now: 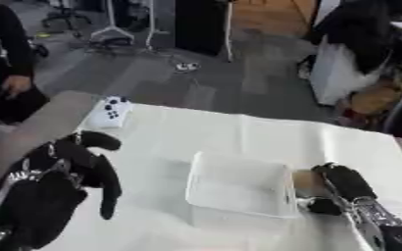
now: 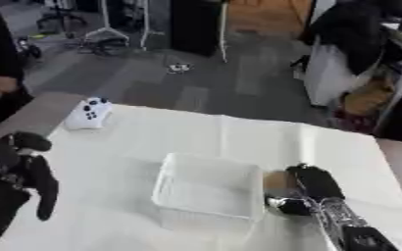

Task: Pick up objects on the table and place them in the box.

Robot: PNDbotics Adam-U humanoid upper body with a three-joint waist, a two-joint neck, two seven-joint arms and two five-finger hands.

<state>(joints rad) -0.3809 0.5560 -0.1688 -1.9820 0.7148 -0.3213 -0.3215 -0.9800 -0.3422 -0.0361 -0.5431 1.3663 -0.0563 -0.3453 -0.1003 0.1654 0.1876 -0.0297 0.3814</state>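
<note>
left eye: we see white controller (image 1: 110, 112) upper left, long axis running across frame, well above our left hand (image 1: 71, 171), fingers relaxed, drooping | right eye: right hand (image 2: 312, 188), lower right, curls round tan object (image 2: 279, 180) touching box (image 2: 206, 188)

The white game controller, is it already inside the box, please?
No, the white game controller lies on the table's far left corner, apart from the box.
</note>
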